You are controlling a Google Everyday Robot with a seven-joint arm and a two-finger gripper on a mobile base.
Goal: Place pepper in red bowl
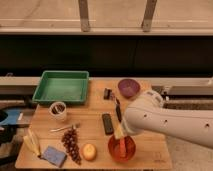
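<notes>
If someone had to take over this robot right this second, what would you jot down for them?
Gripper: well above the red bowl, at the table's front edge.
Pepper: appears to be in the red bowl, lying below the gripper; whether it has been let go is unclear.
Done: pepper brought to the bowl.
Left: confirm release, then lift the arm away.

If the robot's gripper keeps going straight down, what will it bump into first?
Probably the slender orange-red pepper lying in the round red bowl. The gripper hangs above it, pointing down, though depth is hard to judge.
</notes>
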